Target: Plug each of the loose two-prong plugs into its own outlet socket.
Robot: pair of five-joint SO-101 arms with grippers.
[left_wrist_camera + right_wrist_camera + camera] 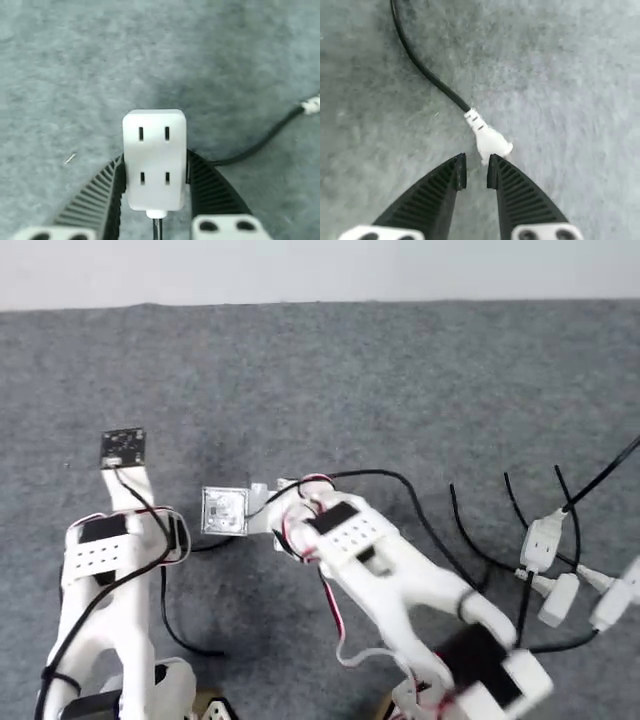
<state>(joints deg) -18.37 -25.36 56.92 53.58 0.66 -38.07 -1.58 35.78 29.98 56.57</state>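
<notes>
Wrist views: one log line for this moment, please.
left gripper: shut on outlet block | right gripper: mostly shut, loose plug at its tips | plug not yet inserted

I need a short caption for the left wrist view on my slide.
Left end effector grips a white two-socket outlet block over grey carpet; black cable nearby.

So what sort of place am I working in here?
Probably a robotics test bench: a grey mat as the work surface, a bare pale wall behind, and an outlet block and loose plug set out as props.
</notes>
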